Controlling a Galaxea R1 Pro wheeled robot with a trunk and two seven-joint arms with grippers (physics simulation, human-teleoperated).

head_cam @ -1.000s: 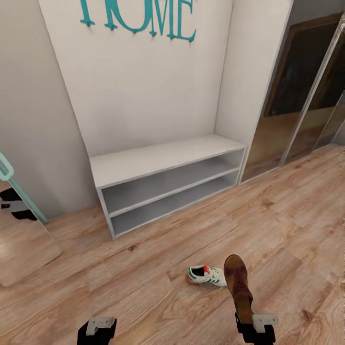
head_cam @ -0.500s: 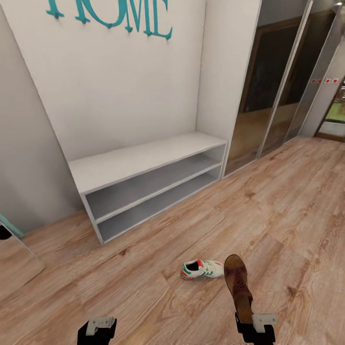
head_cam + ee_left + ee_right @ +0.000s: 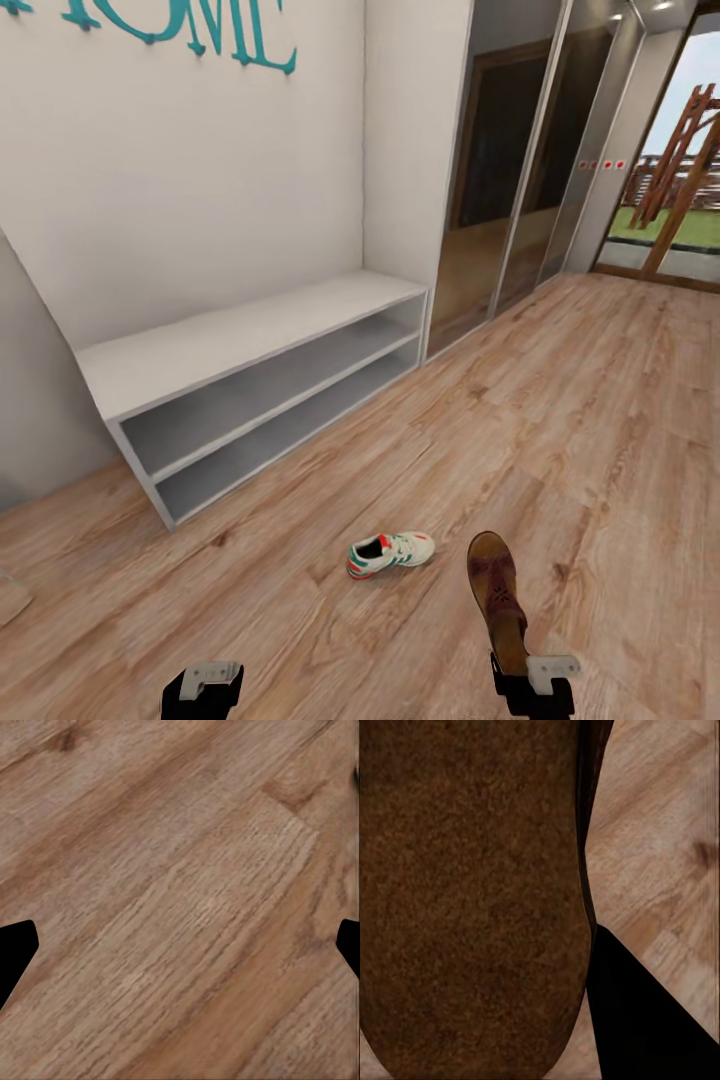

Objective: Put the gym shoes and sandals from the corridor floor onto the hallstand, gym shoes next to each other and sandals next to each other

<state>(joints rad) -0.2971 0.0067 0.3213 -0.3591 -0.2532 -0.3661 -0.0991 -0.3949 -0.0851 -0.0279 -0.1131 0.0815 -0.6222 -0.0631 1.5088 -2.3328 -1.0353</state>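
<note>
One white gym shoe [image 3: 390, 552] with green stripes stands on its sole on the corridor floor [image 3: 600, 420], in front of the hallstand [image 3: 250, 335], whose bench top and two low shelves are bare. My right gripper [image 3: 515, 672] is shut on the heel end of a dark brown sandal [image 3: 495, 585], which points forward above the floor, to the right of the gym shoe. In the right wrist view the sandal [image 3: 472, 892] looms large beside one black finger [image 3: 645, 1020]. My left gripper [image 3: 203, 688] hangs open over bare planks [image 3: 180, 907].
Mirrored sliding doors [image 3: 500, 200] stand to the right of the hallstand. A closed glass door to the outside shows at the far right. Teal letters [image 3: 200, 30] hang on the white wall above the bench.
The whole picture has slid left, so the camera has turned right. Both grippers and the held sandal keep their places in the picture.
</note>
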